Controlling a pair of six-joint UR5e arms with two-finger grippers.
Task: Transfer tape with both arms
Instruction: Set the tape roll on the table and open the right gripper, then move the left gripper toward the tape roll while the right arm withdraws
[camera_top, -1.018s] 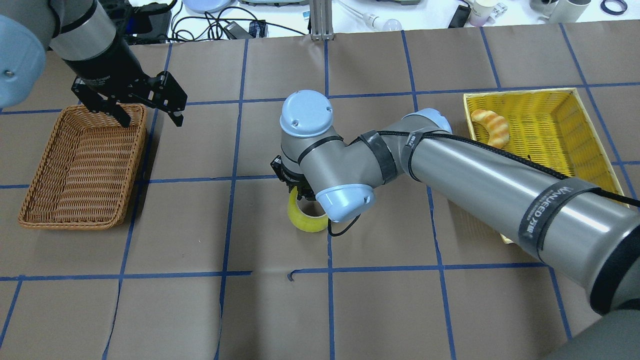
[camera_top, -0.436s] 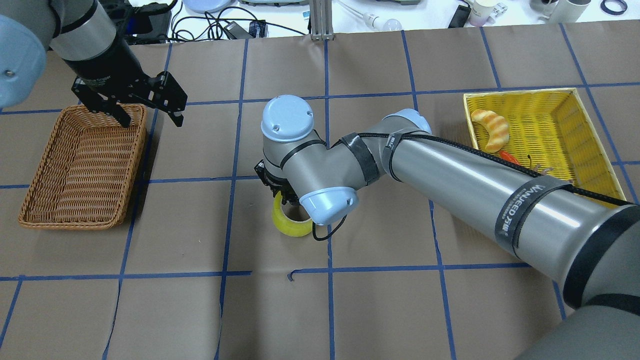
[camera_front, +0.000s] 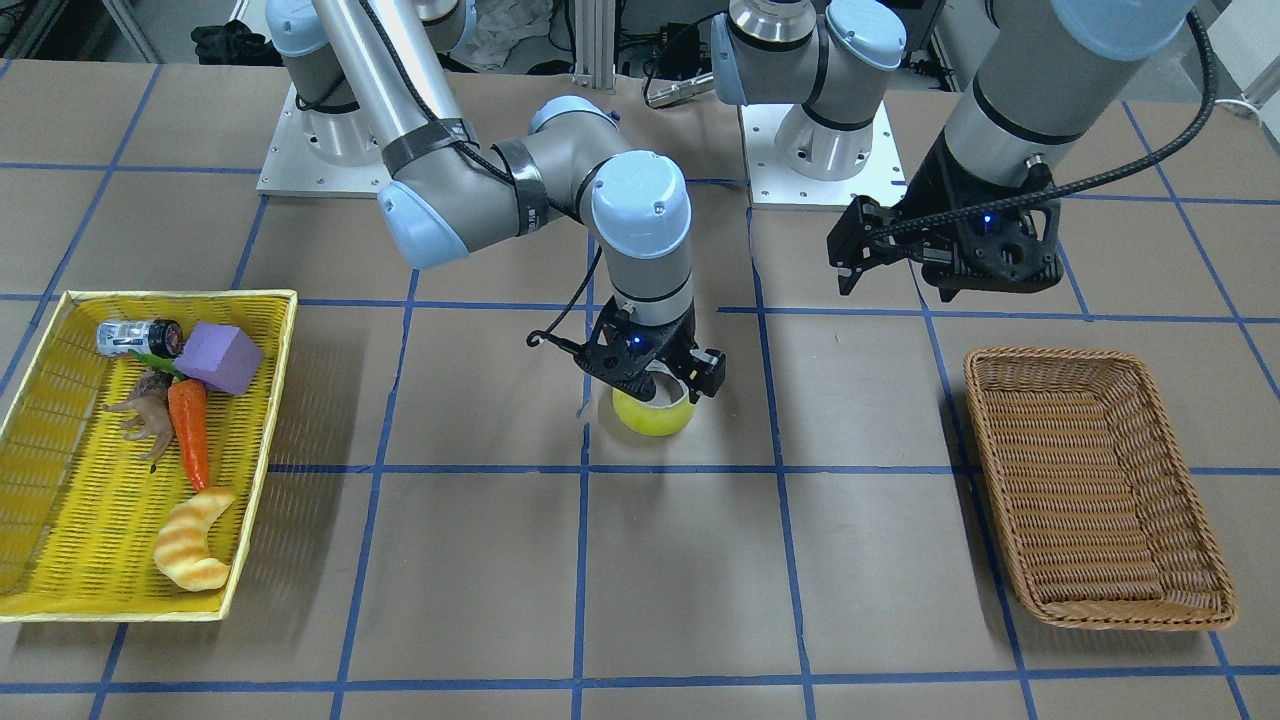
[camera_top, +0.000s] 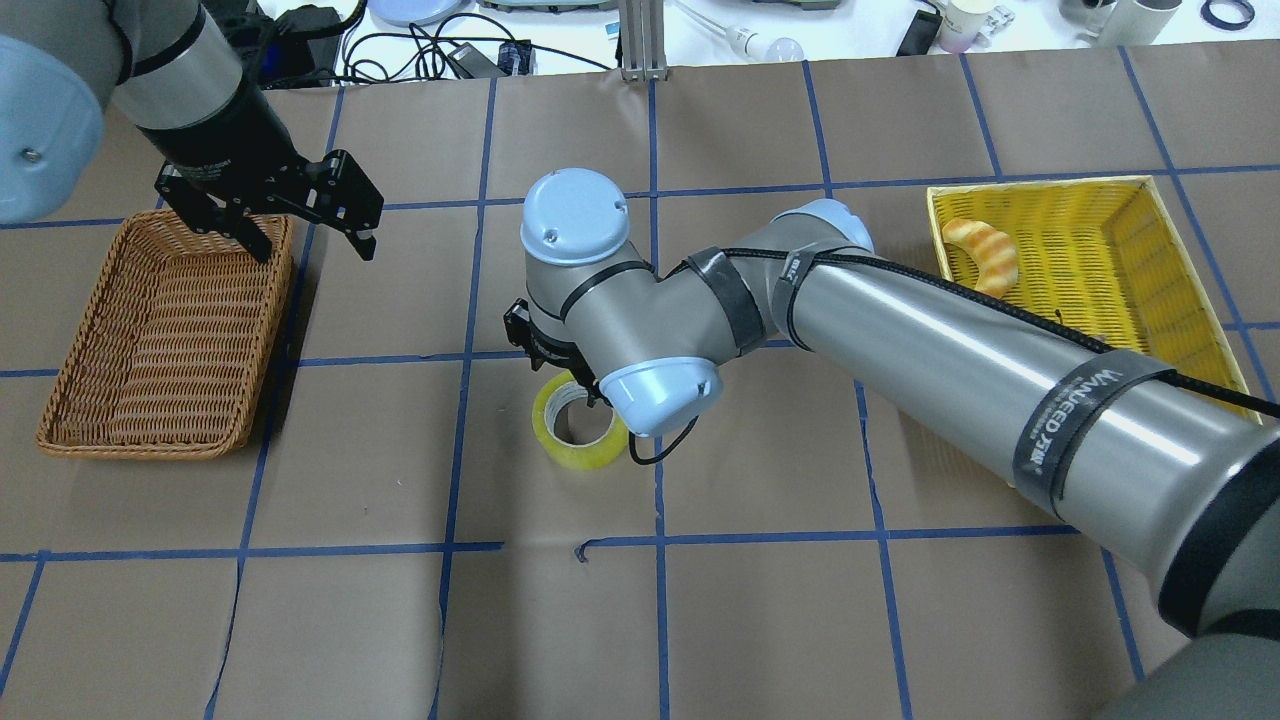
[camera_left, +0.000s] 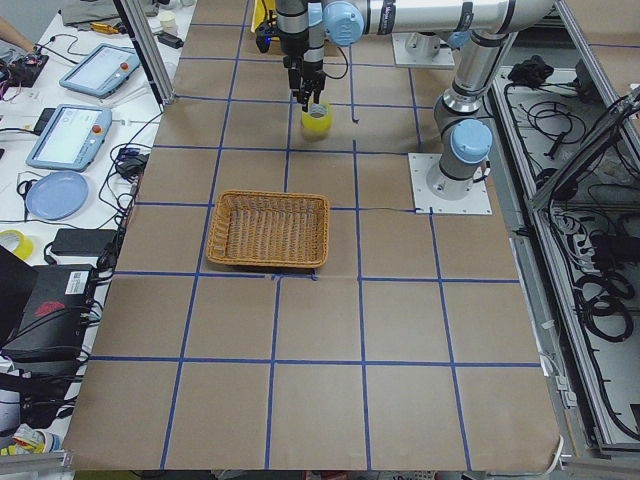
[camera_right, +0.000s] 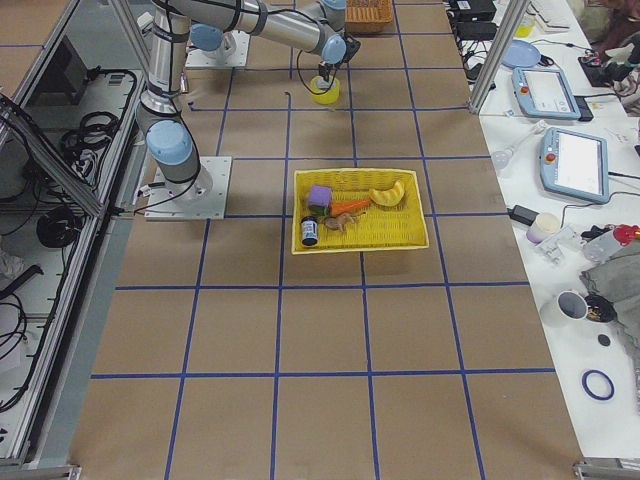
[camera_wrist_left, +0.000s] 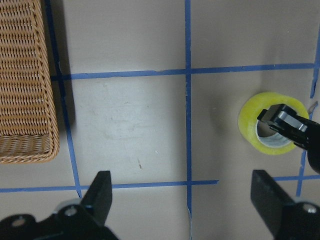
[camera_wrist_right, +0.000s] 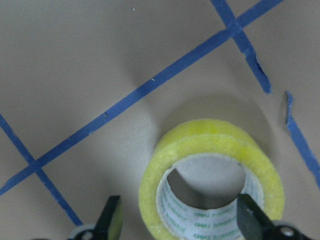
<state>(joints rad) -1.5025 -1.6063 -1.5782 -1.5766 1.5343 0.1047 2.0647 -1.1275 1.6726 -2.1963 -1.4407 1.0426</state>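
Note:
The tape (camera_top: 578, 425) is a yellow roll that lies flat on the brown table near the middle, hole up. It also shows in the front view (camera_front: 652, 415) and the right wrist view (camera_wrist_right: 215, 145). My right gripper (camera_front: 655, 385) hangs straight over it with its fingers spread wide. One finger is outside the roll and the other (camera_wrist_left: 277, 117) is over the core. My left gripper (camera_top: 310, 245) is open and empty, held above the far right corner of the wicker basket (camera_top: 150, 340), well apart from the tape.
A yellow basket (camera_front: 60, 520) on my right side holds a croissant toy (camera_front: 190, 555), a carrot, a purple block, a small bottle and a figure. The wicker basket (camera_front: 1100, 490) has nothing in it. Blue tape lines mark a grid on the table.
My right arm has moved left with the tape. The roll was tilted in the gripper and now lies flat on the table. My left gripper has shifted slightly.

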